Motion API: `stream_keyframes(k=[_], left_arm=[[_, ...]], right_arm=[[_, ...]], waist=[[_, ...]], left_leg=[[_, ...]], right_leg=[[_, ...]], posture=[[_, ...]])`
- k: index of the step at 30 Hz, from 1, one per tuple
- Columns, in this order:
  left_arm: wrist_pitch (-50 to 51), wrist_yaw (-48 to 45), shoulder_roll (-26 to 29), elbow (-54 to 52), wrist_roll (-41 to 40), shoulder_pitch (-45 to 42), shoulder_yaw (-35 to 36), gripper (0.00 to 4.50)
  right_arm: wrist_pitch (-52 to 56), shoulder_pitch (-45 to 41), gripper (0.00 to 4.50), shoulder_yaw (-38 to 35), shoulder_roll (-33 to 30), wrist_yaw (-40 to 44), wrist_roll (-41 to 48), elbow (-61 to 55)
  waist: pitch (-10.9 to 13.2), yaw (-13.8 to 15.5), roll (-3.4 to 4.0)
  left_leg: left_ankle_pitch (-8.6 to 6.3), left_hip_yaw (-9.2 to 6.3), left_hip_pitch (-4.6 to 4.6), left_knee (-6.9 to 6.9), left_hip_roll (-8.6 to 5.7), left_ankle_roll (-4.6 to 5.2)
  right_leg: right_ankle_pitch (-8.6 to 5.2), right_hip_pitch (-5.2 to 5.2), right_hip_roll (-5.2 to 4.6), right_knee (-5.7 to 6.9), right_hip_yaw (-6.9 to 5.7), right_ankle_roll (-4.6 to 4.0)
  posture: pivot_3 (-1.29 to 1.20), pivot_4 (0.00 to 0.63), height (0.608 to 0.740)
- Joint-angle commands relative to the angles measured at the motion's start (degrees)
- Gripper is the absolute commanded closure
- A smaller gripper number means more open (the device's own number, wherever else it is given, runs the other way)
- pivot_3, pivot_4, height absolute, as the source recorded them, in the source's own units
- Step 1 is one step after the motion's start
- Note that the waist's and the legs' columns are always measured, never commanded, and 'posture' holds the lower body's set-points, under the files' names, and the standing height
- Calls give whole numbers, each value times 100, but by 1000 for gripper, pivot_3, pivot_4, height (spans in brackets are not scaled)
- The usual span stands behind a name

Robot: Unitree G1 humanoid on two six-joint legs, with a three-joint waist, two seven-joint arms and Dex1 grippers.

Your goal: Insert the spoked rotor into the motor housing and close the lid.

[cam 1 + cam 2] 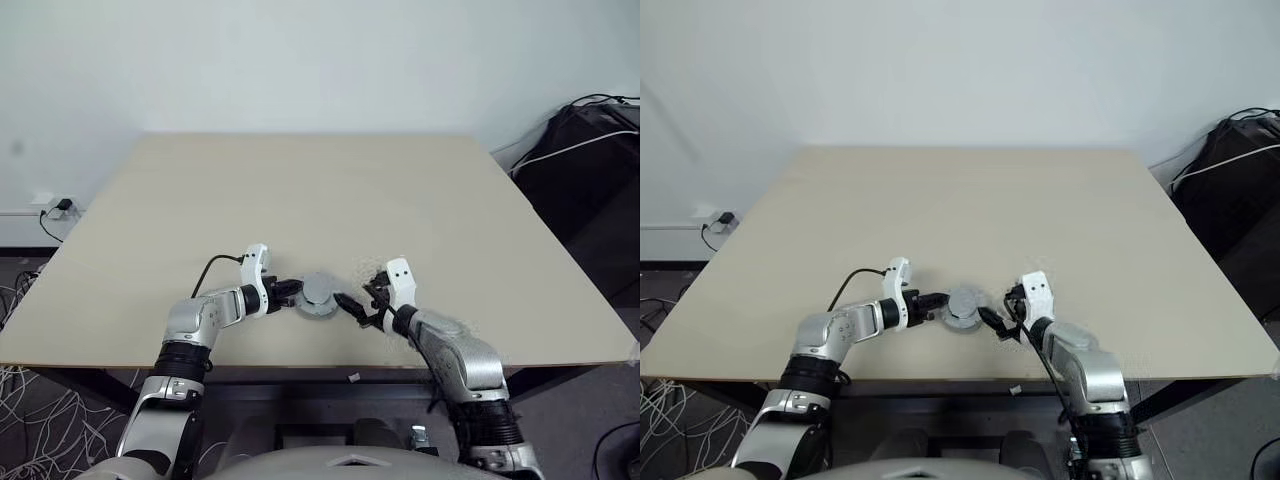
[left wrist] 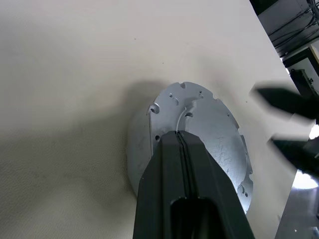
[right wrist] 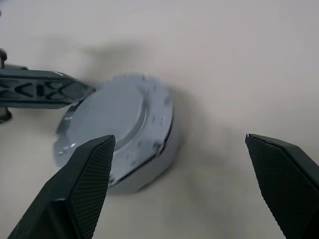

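Lid sits on the silver-grey round assembly near the front edge of the desk, between the two arms. It looks on but not quite flush: in the right wrist view a dark gap shows under its rim on one side, so my judgement is that the closing step is nearly finished and only seating remains. Rotor and windings are covered, so I cannot tell how they sit inside.

To finish well, press straight down on the lid's centre, keep the body from sliding on the bare desk, and check that the rim gap closes evenly all round; pushing at one edge could tip the lid or skate the whole part away.

Left end effector is clenched, both fingers pressed together with nothing between them. Its tip rests on the lid's top face, coming in from about 9 o'clock of the assembly in the head view.

Right end effector is released, jaws spread wide and empty. It hangs just beside the assembly at about 3 o'clock, clear of it.
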Motion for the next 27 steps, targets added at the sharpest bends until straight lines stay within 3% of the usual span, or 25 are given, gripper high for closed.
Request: stream_keyframes(k=[1,5,11,27], left_arm=[[39,-10,-16,121,115,19,-150,4500],[38,-8,-5,100,138,51,-165,4500],[15,17,-10,77,140,87,-141,4500],[-23,45,-14,34,153,140,-173,4500]], right_arm=[[683,-100,13,-581,444,-331,685,-84],[1349,-309,13,-1326,961,-623,1462,80],[1799,-569,13,-1830,1207,-1075,1931,444],[2069,-786,13,-1651,1419,-1247,2599,850]], waist=[[0,-4,0],[0,-4,1],[-2,-4,6],[-14,-83,24]], left_leg=[[-4,0,0,0,1,-7],[-8,0,0,-1,2,-13],[-8,-1,-1,-7,2,-13],[-8,0,1,-8,3,-12]], right_leg=[[0,0,0,-2,0,0],[1,0,0,-5,-2,2],[2,0,0,-8,-4,3],[0,4,1,-14,-4,14]], posture=[[0,0,740],[0,0,740],[0,0,740],[0,0,740]])
